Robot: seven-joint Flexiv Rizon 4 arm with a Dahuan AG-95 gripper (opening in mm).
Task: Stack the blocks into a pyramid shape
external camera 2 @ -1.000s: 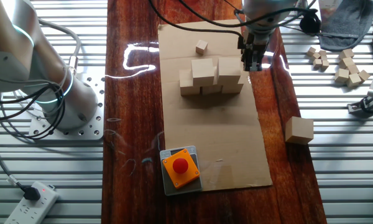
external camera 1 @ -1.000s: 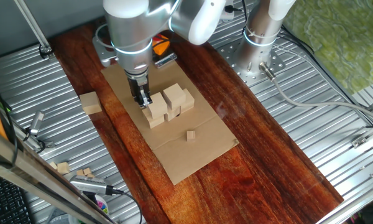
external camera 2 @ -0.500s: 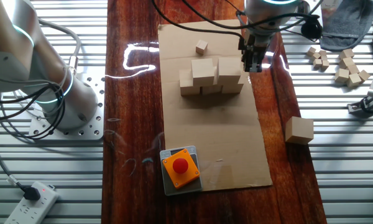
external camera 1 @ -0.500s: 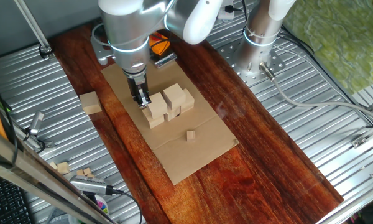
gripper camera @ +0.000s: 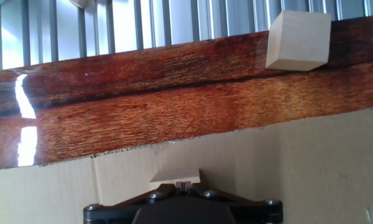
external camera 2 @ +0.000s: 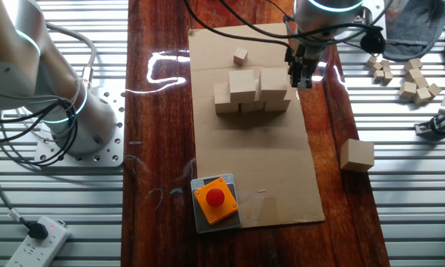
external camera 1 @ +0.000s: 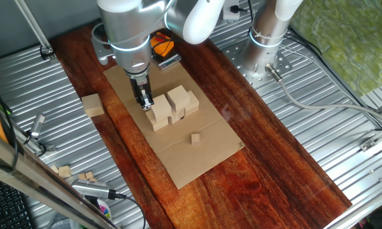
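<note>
We see claw (external camera 1: 146,102) beside five-block stack (external camera 1: 170,108), grip state unclear; lone block (external camera 2: 356,155) on tabletop edge: light, rigid, grip flat opposite faces

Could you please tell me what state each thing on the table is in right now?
Block stack: five blocks on the cardboard, three below, two on top; the top block is missing.
Loose block: alone at the wooden board's edge, off the cardboard.
Tiny cube: on the cardboard, apart from the stack.
Gripper: beside the stack's end, holding nothing visible; fingers' opening unclear.
Orange box: button unpressed, untouched.
</note>
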